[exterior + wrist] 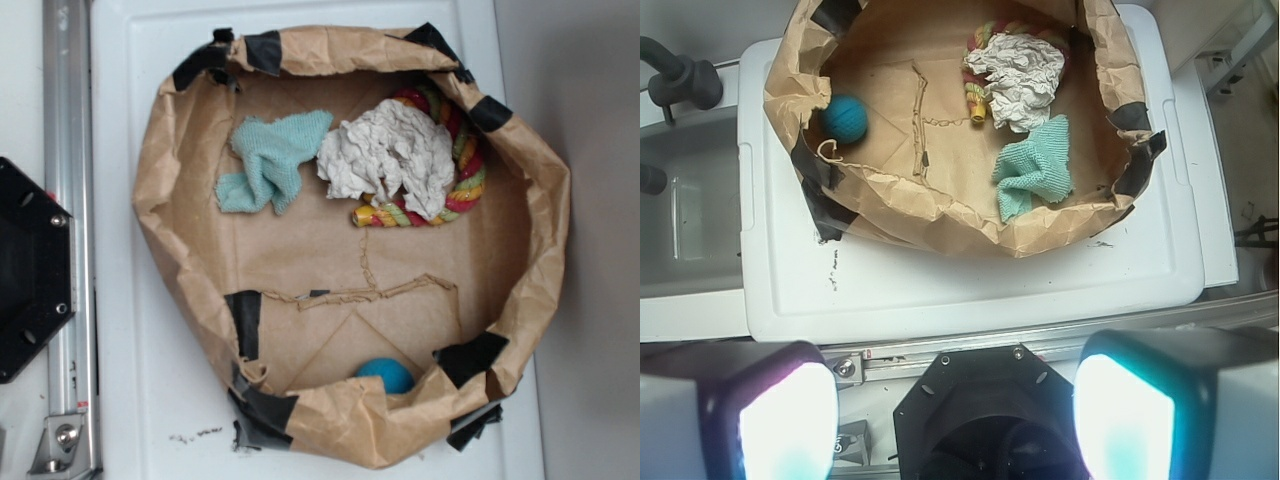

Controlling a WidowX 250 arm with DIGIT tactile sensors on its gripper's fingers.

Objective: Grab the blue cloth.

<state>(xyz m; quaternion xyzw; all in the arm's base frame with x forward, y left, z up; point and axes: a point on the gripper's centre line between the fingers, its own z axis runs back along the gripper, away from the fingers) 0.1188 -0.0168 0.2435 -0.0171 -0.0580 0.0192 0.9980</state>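
The claw (945, 420) shows only in the wrist view, as two blurred, glowing fingers (780, 420) cut off by the lower edge; they stand wide apart with nothing between them, so it is released. The exterior view does not show it at all.

A white rag (385, 155) covers much of a coloured rope (468, 175), whose loop peeks out at the rag's 3 o'clock side. A blue ball (385, 375) is half hidden behind the folded rim of the paper bin (160, 200) at 6 o'clock in the exterior view.

The bin's crumpled walls, patched with black tape (245, 322), ring everything; the floor in the middle lies open. The bin sits on a white worktop (150, 400).

The blue cloth (272, 160) lies inside the bin, bunched in folds, just beside the rag at its 9 o'clock and close to the bin's wall. In the wrist view the cloth (1035, 170) is at 12 o'clock from the claw, well apart, with the bin's near wall between them.
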